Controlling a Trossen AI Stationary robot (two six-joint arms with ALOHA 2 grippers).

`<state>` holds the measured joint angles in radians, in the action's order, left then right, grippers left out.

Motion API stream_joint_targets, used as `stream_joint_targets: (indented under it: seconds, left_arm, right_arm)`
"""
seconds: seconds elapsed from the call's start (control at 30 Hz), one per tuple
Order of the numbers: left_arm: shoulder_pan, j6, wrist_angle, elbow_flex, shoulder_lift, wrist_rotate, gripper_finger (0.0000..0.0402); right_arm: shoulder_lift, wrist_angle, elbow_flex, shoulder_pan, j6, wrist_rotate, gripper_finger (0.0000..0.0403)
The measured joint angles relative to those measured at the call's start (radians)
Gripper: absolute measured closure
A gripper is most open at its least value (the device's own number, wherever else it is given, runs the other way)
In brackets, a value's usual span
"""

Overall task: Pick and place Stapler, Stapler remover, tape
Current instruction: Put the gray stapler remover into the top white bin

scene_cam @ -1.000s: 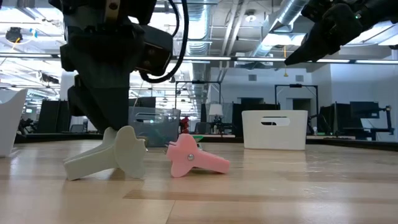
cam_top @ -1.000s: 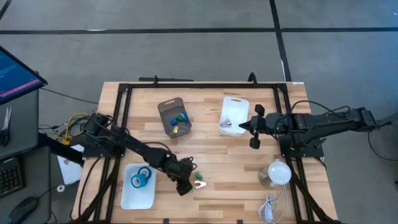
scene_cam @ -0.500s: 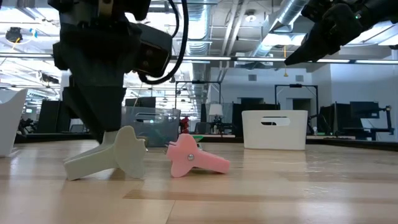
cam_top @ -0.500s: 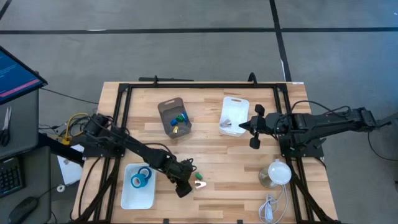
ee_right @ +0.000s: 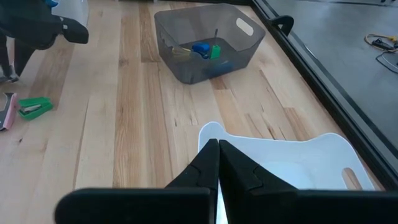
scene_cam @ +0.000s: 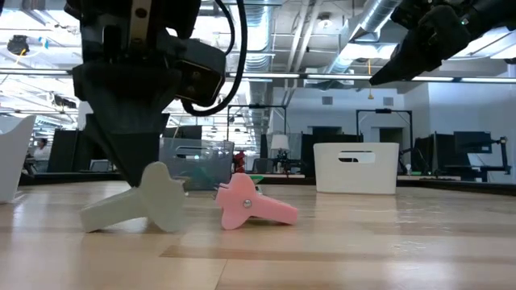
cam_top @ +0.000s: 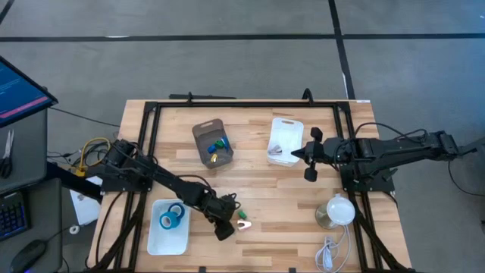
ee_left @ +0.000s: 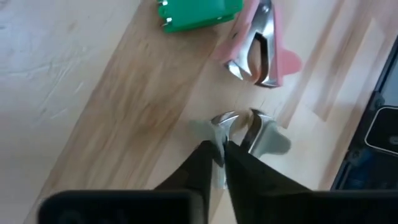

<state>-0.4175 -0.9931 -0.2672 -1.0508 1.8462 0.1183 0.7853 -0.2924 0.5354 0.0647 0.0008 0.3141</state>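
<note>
Left gripper (ee_left: 221, 152) seemingly pinches white staple remover (ee_left: 264, 134).

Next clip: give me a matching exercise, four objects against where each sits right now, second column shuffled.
Things:
1. blue tape roll
2. white staple remover
3. pink staple remover
4. green stapler

Places:
a. loose on the wood, beside the white one
b. inside the white tray at the table's front left
c. on the bare table, near the pink remover
d. under the left gripper, its fingers closed on it

Pairs: 1-b, 2-d, 3-a, 4-c
</note>
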Motion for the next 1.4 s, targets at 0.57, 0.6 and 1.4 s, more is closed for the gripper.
stream_joint_targets:
  seconds: [0.57,0.6,1.4]
  left_arm:
    - [0.034,0.123,0.003,-0.004,-0.038,-0.022,0.0399]
    - [0.04,0.133,0.0,-0.004,-0.051,-0.024,0.04]
    - [0.195,0.533,-0.334,-0.002,-0.598,-0.617,0.04]
  right_arm:
    - [0.0,-0.019,0.0,0.0,0.011,-0.001,0.0403]
    - [0.0,-0.021,0.0,0.0,0.011,-0.001,0.0403]
    - [0.0,-0.001,0.0,0.0,0.051,0.001,0.0403]
